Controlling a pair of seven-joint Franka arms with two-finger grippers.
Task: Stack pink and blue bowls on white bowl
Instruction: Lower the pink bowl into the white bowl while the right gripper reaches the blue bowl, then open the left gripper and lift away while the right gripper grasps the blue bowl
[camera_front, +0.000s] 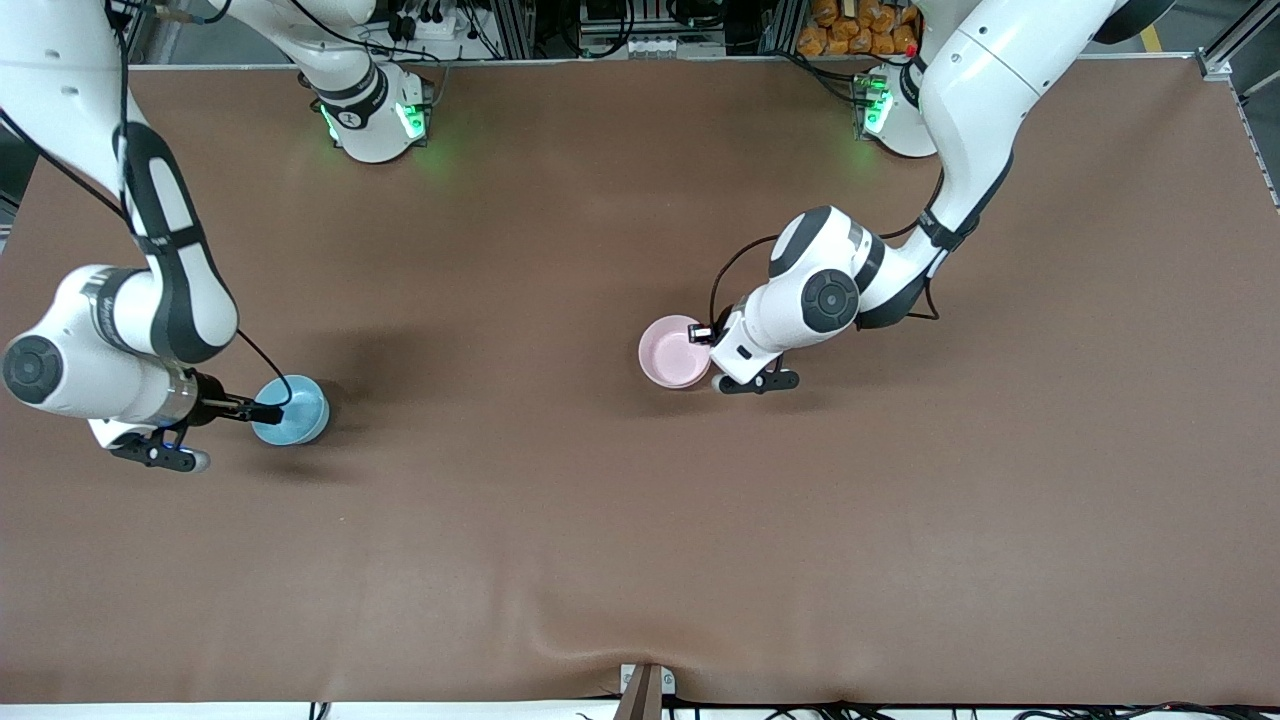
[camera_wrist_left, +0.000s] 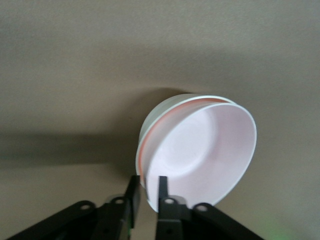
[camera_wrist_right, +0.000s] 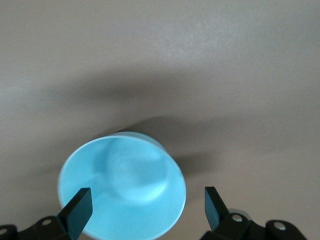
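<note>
The pink bowl (camera_front: 672, 352) sits nested in the white bowl (camera_wrist_left: 154, 119) near the table's middle. In the front view the white bowl is hidden under it. In the left wrist view the pink bowl (camera_wrist_left: 200, 150) fills the white one, whose rim shows just outside it. My left gripper (camera_front: 704, 335) (camera_wrist_left: 147, 192) is opening at the pink bowl's rim, one finger inside and one outside. The blue bowl (camera_front: 292, 410) (camera_wrist_right: 122, 187) stands on the table toward the right arm's end. My right gripper (camera_front: 266, 410) (camera_wrist_right: 147, 207) is open wide at the blue bowl's rim, a finger on each side.
Brown mat (camera_front: 640, 520) covers the whole table. The two arm bases (camera_front: 375, 120) (camera_front: 895, 115) stand along the edge farthest from the front camera. A small bracket (camera_front: 645, 690) sits at the edge nearest the front camera.
</note>
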